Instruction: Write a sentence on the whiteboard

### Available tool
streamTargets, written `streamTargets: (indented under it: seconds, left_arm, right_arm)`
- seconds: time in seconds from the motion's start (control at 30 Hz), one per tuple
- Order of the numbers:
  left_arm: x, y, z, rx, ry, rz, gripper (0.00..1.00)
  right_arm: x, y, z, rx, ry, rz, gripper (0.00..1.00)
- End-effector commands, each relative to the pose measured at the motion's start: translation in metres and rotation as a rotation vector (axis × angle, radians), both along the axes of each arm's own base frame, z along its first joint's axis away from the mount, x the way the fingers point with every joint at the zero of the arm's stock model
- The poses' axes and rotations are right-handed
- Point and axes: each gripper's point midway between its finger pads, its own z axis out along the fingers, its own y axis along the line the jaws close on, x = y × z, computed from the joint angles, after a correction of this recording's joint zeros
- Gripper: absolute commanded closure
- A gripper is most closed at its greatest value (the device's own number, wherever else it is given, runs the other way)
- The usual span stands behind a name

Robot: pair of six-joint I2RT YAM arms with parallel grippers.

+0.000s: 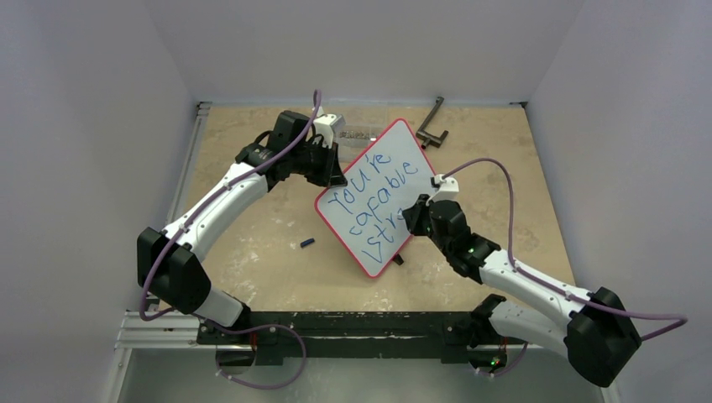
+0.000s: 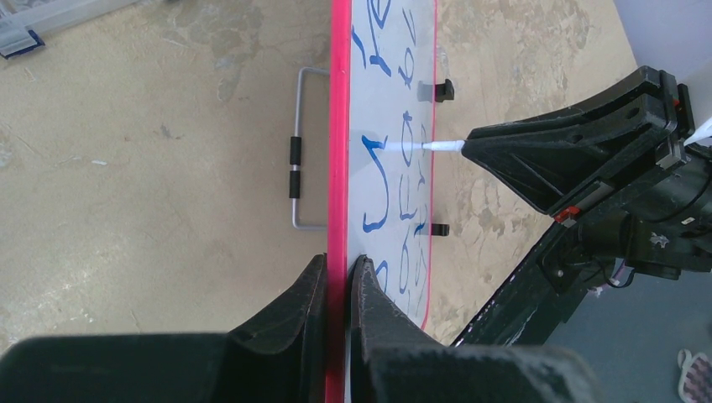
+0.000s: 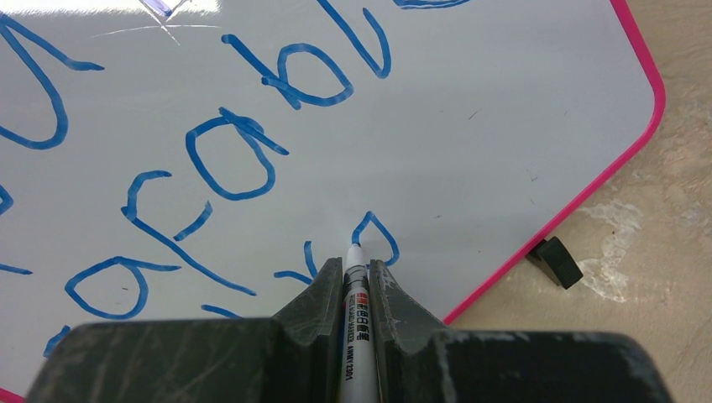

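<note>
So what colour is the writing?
Blue handwritten words on the glossy white whiteboard; clearest in right wrist view.

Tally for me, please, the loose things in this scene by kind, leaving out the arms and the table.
whiteboard: 1
marker: 1
small dark cap-like piece: 1
black angled tool: 1
pale flat item at the far edge, too blurred to name: 1
Total: 5
</note>
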Motion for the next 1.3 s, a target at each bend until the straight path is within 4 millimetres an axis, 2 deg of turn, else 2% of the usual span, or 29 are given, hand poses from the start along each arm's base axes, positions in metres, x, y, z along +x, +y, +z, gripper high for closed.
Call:
streamTargets:
  seconds: [0.0, 0.33, 0.43, 0.53, 0.67, 0.93, 1.07, 1.27]
  left_arm:
    - [0.007, 0.020, 0.000, 0.094, -0.073, 0.040, 1.00]
    - [0.007, 0.020, 0.001, 0.094, -0.075, 0.041, 1.00]
    - [0.006, 0.021, 0.000, 0.096, -0.073, 0.042, 1.00]
    - [0.006, 0.021, 0.001, 0.095, -0.076, 0.040, 1.00]
    - [0.006, 0.021, 0.001, 0.094, -0.078, 0.041, 1.00]
    - [0.006, 0.021, 0.001, 0.094, -0.077, 0.040, 1.00]
    - [0.006, 0.021, 0.000, 0.097, -0.076, 0.040, 1.00]
    - [0.006, 0.022, 0.000, 0.098, -0.076, 0.042, 1.00]
  right_arm:
    - [-0.012, 0.001, -0.015, -0.011, 0.058, 0.031, 1.00]
    - [-0.011, -0.001, -0.008, -0.022, 0.053, 0.022, 1.00]
    - [-0.010, -0.001, 0.005, -0.009, 0.030, 0.021, 1.00]
    - [-0.006, 0.001, 0.028, 0.023, -0.022, 0.021, 1.00]
    - [0.001, -0.006, 0.045, 0.027, -0.060, -0.028, 1.00]
    - [0.022, -0.016, 0.042, -0.035, -0.061, -0.144, 1.00]
    - [0.032, -0.011, 0.047, -0.029, -0.077, -0.158, 1.00]
    - [0.036, -0.009, 0.043, -0.031, -0.079, -0.157, 1.00]
